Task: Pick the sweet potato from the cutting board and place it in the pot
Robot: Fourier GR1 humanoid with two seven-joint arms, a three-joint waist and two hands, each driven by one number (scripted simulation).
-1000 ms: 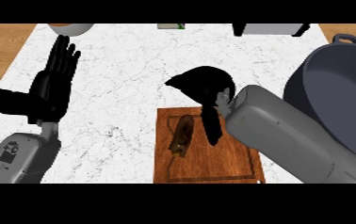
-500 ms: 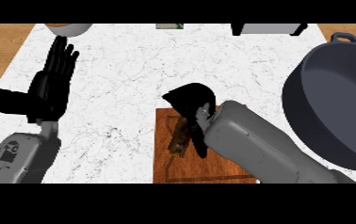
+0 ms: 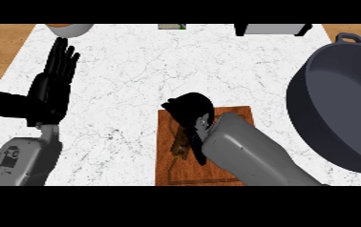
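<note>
The sweet potato (image 3: pixel 181 144) lies lengthwise on the wooden cutting board (image 3: pixel 167 171) near the counter's front. My right hand (image 3: pixel 190 108) hangs over its far end, fingers bent downward and the thumb running along its right side; they are not closed round it. The forearm hides the board's right half. A large dark grey pot (image 3: pixel 330 111) stands at the right edge, partly cut off. My left hand (image 3: pixel 53 84) rests open at the left, fingers up.
A bowl (image 3: pixel 69 28) sits at the far left corner. A small item (image 3: pixel 171 26) and a dark-and-white appliance (image 3: pixel 272 28) stand along the back edge. White marble counter (image 3: pixel 141 68) stretches between the hands.
My right hand has come nearer and lower, from beyond the board's far edge to over the sweet potato's far end. The left hand has stayed put.
</note>
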